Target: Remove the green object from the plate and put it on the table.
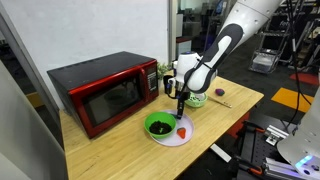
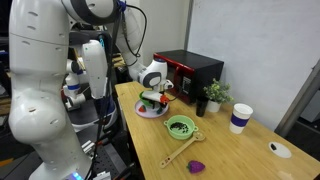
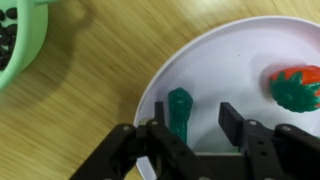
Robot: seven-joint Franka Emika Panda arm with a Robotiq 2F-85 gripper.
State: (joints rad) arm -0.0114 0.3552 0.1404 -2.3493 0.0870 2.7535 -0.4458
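Green object (image 3: 181, 115) lies on plate (image 3: 240, 40) near its left rim, not lifted | bowl (image 3: 12, 45) far left on worktop (image 3: 80, 100) | tool (image 3: 193, 122) part open, jaws straddling object, left jaw closer | red item (image 3: 297, 87) right, apart | step: centre, descend, close across narrow width, lift straight, avoid rim
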